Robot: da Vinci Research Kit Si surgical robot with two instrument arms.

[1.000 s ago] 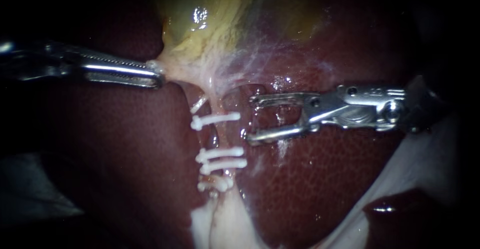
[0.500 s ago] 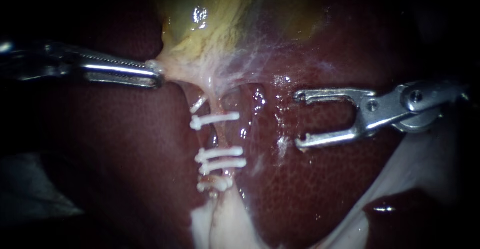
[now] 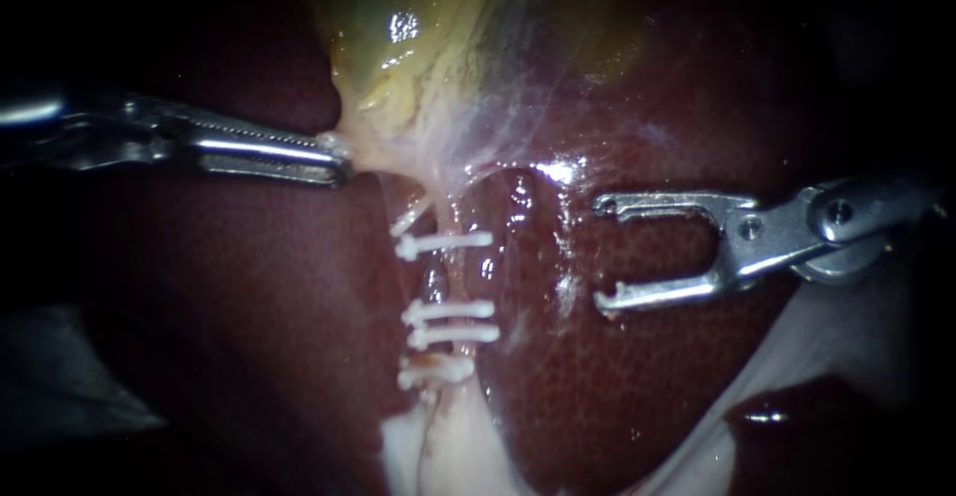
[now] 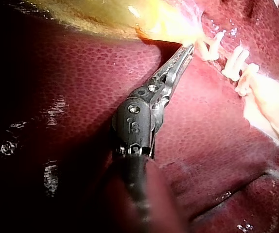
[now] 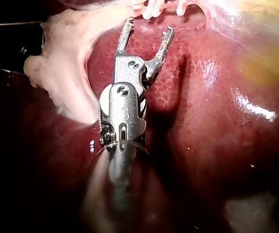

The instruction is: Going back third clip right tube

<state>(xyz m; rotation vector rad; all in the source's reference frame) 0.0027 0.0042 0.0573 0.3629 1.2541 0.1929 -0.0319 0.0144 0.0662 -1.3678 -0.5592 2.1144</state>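
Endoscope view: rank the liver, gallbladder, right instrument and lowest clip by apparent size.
1. liver
2. gallbladder
3. right instrument, though it may sit nearer the camera, so its rank against the gallbladder is unsure
4. lowest clip

Tiny stamped marks on left instrument and right instrument only

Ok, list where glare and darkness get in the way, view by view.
Endoscope view: glare spots on the gallbladder and the liver; the left instrument shaft fades into a dark margin. Left wrist view: the gallbladder ahead of the jaws glares bright; liver beside the shaft lies in shadow. Right wrist view: glare streaks on the liver beside the right instrument.
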